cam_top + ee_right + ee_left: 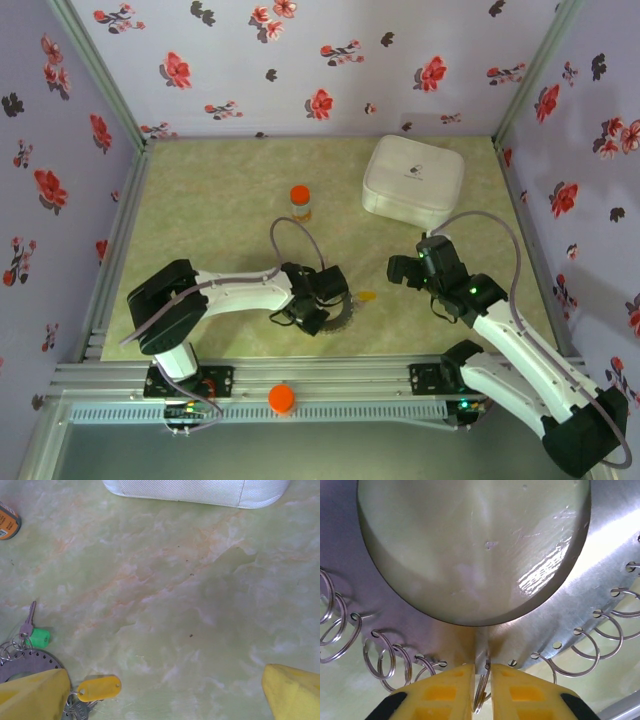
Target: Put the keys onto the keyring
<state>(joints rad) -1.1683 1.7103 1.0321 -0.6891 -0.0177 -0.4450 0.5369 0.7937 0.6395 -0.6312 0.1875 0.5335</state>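
The keyring (415,605) is being pinched at its near rim by the left fingers (440,692), which are being pressed almost together on one of the small wire loops (481,692) strung along that rim. The ring's wide hole is lying straight ahead of these fingertips, and the bench (470,545) is being seen through it.

Further right, the right fingers (30,695) are being held spread wide, with nothing between them. The keys are lying low and to the left of them. A green-headed key (39,637) is resting at the ring's rim with its blade pointing away from the fingers. A yellow-tagged key (99,687) is lying just beside the left-hand fingertip, its long axis running across the gap.

Whether either key is already being carried by a loop cannot be told. The right arm is being judged the nearer free one, so a short sideways shift is being called for
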